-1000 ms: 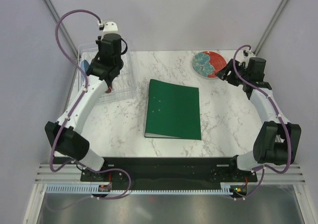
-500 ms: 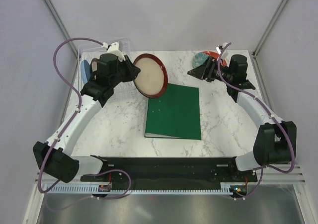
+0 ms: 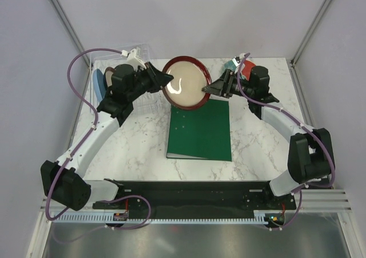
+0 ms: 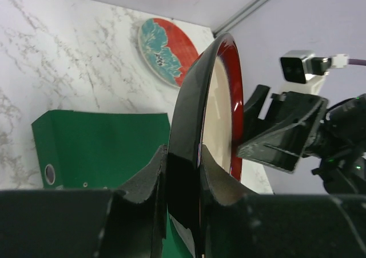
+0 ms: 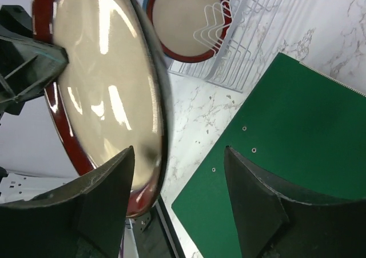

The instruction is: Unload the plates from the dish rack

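Note:
My left gripper (image 3: 162, 82) is shut on the rim of a brown-rimmed plate with a cream centre (image 3: 184, 89) and holds it face up, tilted toward the front, in the air above the far edge of the binder. In the left wrist view the plate (image 4: 206, 120) stands edge-on between my fingers (image 4: 143, 183). My right gripper (image 3: 215, 89) is open at the plate's right rim; in the right wrist view the rim (image 5: 157, 126) lies between its spread fingers (image 5: 106, 203). The clear dish rack (image 3: 146, 100) holds a second brown-rimmed plate (image 5: 189, 18) and a light blue plate (image 3: 98, 82). The red plate with teal blotches (image 4: 166, 49) lies on the table.
A green binder (image 3: 200, 126) lies flat at mid table below the held plate. The marble table (image 3: 137, 149) is walled by pale panels at the left, back and right. The right arm (image 3: 286, 118) covers most of the red plate in the top view.
My left gripper lifted the brown-rimmed plate out of the rack and carried it right, toward the middle. My right gripper moved left from the red plate to the held plate's rim.

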`<action>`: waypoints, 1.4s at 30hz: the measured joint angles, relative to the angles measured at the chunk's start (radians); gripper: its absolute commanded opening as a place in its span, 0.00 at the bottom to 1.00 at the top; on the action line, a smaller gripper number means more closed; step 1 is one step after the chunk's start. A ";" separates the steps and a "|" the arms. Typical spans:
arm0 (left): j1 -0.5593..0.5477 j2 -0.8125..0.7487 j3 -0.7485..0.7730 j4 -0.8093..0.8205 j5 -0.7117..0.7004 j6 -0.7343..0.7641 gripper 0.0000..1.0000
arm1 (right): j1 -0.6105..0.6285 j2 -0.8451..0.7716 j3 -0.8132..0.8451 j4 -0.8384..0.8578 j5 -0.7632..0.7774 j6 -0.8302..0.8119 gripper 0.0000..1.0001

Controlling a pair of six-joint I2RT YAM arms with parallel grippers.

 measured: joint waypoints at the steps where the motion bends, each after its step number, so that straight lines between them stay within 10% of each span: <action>1: 0.000 0.000 -0.002 0.017 0.009 -0.008 0.02 | 0.004 0.010 -0.001 0.008 -0.002 0.003 0.70; 3: 0.000 0.000 -0.010 0.049 0.022 -0.015 0.02 | 0.010 0.029 -0.002 0.034 -0.012 0.018 0.67; 8: 0.003 0.001 -0.063 0.090 0.024 -0.038 0.02 | 0.019 0.058 -0.004 0.111 -0.052 0.060 0.05; 16: 0.018 0.005 -0.092 0.153 0.049 -0.048 0.02 | 0.006 0.097 -0.013 0.198 -0.090 0.187 0.00; 19: 0.018 0.009 -0.102 0.174 0.051 -0.048 0.28 | 0.004 0.096 -0.024 0.216 -0.078 0.200 0.00; 42: -0.003 -0.008 -0.145 0.137 -0.055 -0.010 0.67 | -0.175 0.025 0.078 -0.254 0.210 -0.099 0.00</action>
